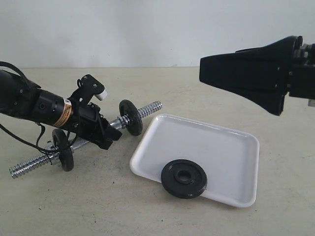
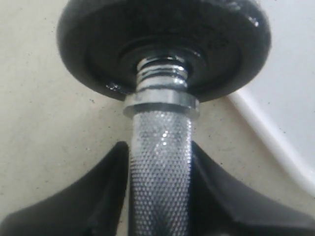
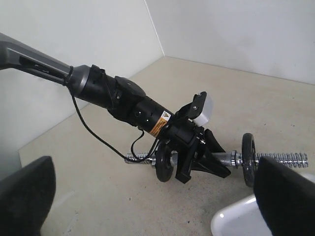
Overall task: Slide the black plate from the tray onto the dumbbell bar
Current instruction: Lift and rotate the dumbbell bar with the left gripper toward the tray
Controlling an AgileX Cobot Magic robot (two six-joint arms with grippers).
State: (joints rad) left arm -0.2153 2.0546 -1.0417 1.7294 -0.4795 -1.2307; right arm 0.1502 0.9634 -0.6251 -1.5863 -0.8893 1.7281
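A black plate (image 1: 184, 178) lies flat at the near edge of the white tray (image 1: 216, 142). The chrome dumbbell bar (image 1: 147, 110) rests on the table left of the tray, carrying two black discs (image 1: 131, 117) (image 1: 63, 149). My left gripper (image 1: 110, 129) is shut on the bar's knurled middle (image 2: 160, 162), a finger (image 2: 98, 196) pressed on each side, just behind the disc (image 2: 162, 44) nearer the tray. My right gripper (image 1: 209, 71) hovers high above the tray's far right, open and empty, its fingertips (image 3: 24, 196) wide apart.
The tray's rim (image 2: 266, 132) sits close to the bar's threaded end (image 3: 290, 158). A black cable (image 3: 98, 137) hangs from the left arm down to the bar's other end. A pale wall stands behind the table.
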